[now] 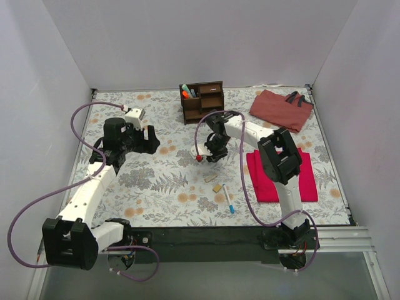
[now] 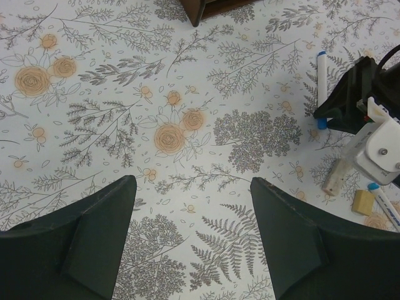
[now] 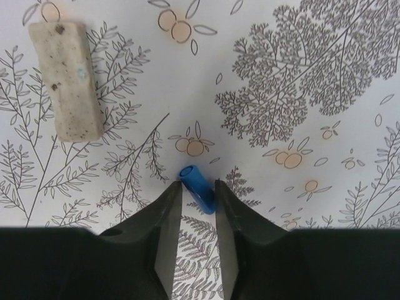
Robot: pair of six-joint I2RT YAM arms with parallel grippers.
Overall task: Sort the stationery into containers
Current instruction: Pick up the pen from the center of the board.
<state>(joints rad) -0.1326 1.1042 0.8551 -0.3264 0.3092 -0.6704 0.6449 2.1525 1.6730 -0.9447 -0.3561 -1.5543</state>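
My right gripper (image 3: 198, 189) is shut on a white marker with blue ends (image 3: 195, 180), which sits slanted between the fingertips just above the floral tablecloth. A long tan eraser (image 3: 67, 81) lies to its upper left. In the top view the right gripper (image 1: 212, 154) is at mid-table, in front of the dark wooden organiser (image 1: 202, 101), which holds orange and green markers (image 1: 187, 92). My left gripper (image 2: 194, 206) is open and empty over the cloth, at the left in the top view (image 1: 150, 140). A small eraser (image 2: 363, 202) and a blue-tipped pen (image 2: 384, 206) lie near the right gripper.
A reddish-brown bag (image 1: 281, 109) lies at the back right and a flat red cloth (image 1: 281, 175) at the right. Two tan erasers (image 1: 210, 178) (image 1: 217, 187) and the pen (image 1: 228, 199) lie near the front centre. Purple cables loop round both arms.
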